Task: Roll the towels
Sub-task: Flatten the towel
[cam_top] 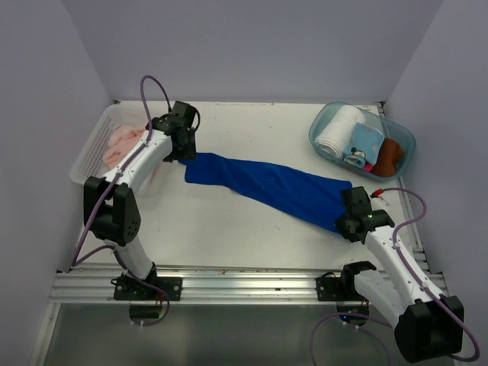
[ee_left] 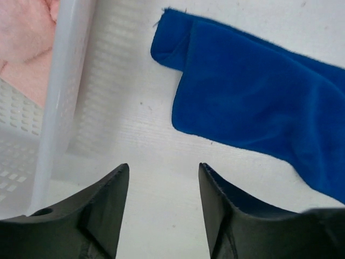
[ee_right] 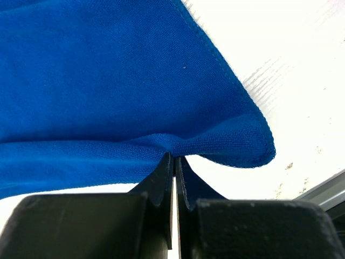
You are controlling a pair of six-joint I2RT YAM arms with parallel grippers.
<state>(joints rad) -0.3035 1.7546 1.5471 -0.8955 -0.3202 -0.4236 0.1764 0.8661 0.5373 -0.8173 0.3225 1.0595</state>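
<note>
The royal blue towel (cam_top: 267,183) lies stretched in a long diagonal strip across the table, its left end folded over (ee_left: 259,97). My left gripper (cam_top: 183,156) hovers just off that left end, open, with only bare table between its fingers (ee_left: 163,167). My right gripper (cam_top: 345,221) is shut on the towel's lower right edge, pinching a bunched fold of the blue towel (ee_right: 108,81) at its fingertips (ee_right: 175,156). The pale pink towel (cam_top: 122,143) sits crumpled in the white basket (cam_top: 88,156) at the far left, and a corner of this pink towel (ee_left: 27,48) shows in the left wrist view.
The white perforated basket wall (ee_left: 59,97) stands right beside my left gripper. A clear plastic bin (cam_top: 320,126) at the back right holds a rolled white towel (cam_top: 338,131), a light blue cloth (cam_top: 364,145) and a brown item (cam_top: 389,156). A metal rail (cam_top: 244,284) runs along the near edge.
</note>
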